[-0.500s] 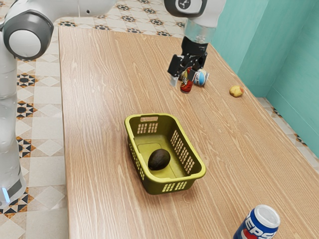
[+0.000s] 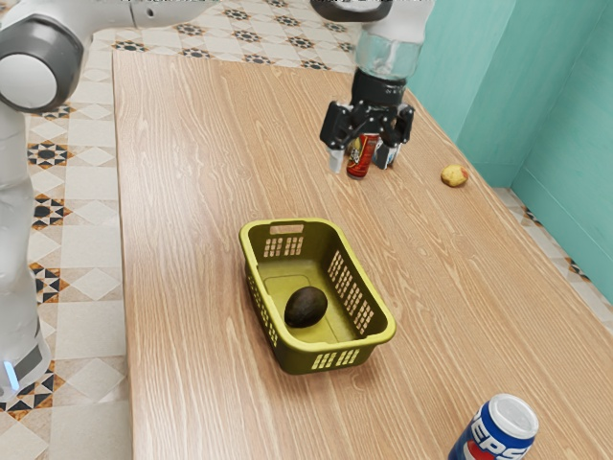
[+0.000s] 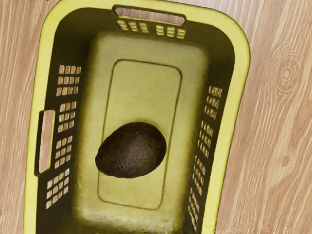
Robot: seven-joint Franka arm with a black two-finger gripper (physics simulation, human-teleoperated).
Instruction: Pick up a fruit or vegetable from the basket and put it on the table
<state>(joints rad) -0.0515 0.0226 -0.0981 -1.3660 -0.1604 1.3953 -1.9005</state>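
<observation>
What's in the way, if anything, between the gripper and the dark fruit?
Nothing visible blocks the avocado from above: the basket is open-topped. Its walls surround the avocado, though, so the gripper would probably have to come down inside them.

The arm is smooth, glossy white, with a rounded column point(image 2: 13, 230) at nine o'clock in the exterior view. At ten o'clock, a dark grey band point(image 2: 65, 56) wraps a joint around a round white cap point(image 2: 27, 81). A slim blue light strip point(image 2: 11, 375) marks the casing at eight o'clock. At one o'clock, a pale grey-green wrist section point(image 2: 388, 56) meets the black, angular end effector point(image 2: 361, 158), which has small pale dots and a whitish fingertip point(image 2: 335, 161).
</observation>
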